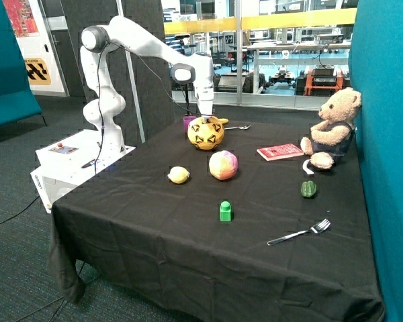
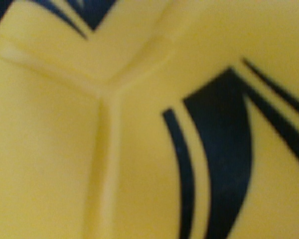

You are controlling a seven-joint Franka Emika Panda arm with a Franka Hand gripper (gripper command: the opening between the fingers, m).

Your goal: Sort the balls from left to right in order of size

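Outside view: the pincer [image 1: 205, 115] is pressed onto the top of the large yellow ball [image 1: 205, 133], directly beneath it at the back of the black-clothed tabletop [image 1: 154, 228]. The pink ball [image 1: 223, 165] and small yellow ball [image 1: 178, 175] lie nearer. Wrist view: only stitched, black-patterned panels are seen; the pincer's grip cannot be told.

Soft cloth, shiny metal, glossy plastic

A matt black cloth [image 1: 188, 241] drapes the table in soft folds. On it, the yellow ball [image 1: 205, 133] looks smooth, with stitched panel seams; the fork [image 1: 299, 233] near the front edge is shiny metal, the green block [image 1: 226, 211] glossy plastic, the teddy bear [image 1: 332, 129] fuzzy plush.
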